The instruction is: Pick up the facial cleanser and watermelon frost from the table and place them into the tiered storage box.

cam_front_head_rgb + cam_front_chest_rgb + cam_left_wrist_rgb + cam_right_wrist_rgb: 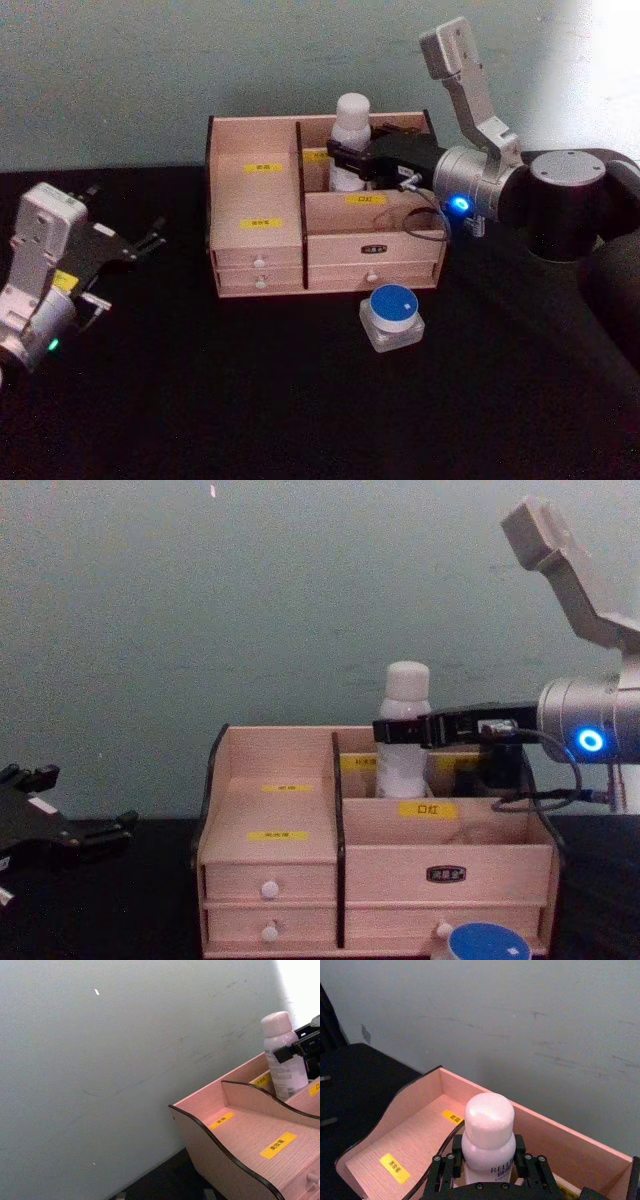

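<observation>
In the head view the right claw (346,160) is clamped on the facial cleanser (352,118), which is being lowered into the rear compartment of the tiered storage box (258,248), with the watermelon frost (392,310) on the bench (250,400) just before the box and the left claw (148,238) spread apart well to the left — in the right wrist view, the fingers (444,1167) flank the cleanser's shoulder.

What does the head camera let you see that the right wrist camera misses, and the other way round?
The head view adds the blue-lidded jar on the table before the tiered storage box, the box's drawers, and the open left gripper off to the left. The right wrist view adds the lettering on the white bottle, seen close up. Both share the right gripper closed round that bottle in the box's rear compartment.
</observation>
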Robot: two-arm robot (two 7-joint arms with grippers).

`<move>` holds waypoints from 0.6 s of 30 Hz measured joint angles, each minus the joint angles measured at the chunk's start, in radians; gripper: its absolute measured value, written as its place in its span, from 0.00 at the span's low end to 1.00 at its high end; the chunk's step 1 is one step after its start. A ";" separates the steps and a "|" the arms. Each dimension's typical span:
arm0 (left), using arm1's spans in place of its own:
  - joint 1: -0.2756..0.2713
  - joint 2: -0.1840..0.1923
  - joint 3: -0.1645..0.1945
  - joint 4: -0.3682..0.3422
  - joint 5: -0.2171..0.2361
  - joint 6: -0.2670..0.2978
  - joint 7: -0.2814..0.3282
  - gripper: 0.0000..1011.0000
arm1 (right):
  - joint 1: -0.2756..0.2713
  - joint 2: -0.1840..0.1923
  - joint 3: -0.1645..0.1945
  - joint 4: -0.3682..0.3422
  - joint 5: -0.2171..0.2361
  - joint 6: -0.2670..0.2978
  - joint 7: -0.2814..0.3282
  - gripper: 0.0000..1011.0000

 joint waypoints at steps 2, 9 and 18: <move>0.000 0.000 0.000 0.000 0.000 0.000 0.000 0.99 | 0.000 -0.002 0.000 0.006 -0.004 -0.001 0.001 0.58; 0.000 0.000 0.000 0.000 0.000 0.000 0.000 0.99 | -0.001 -0.011 -0.002 0.026 -0.014 -0.001 0.005 0.58; 0.000 0.000 0.000 0.000 0.000 0.000 0.000 0.99 | -0.005 -0.017 -0.002 0.035 -0.026 -0.001 0.007 0.58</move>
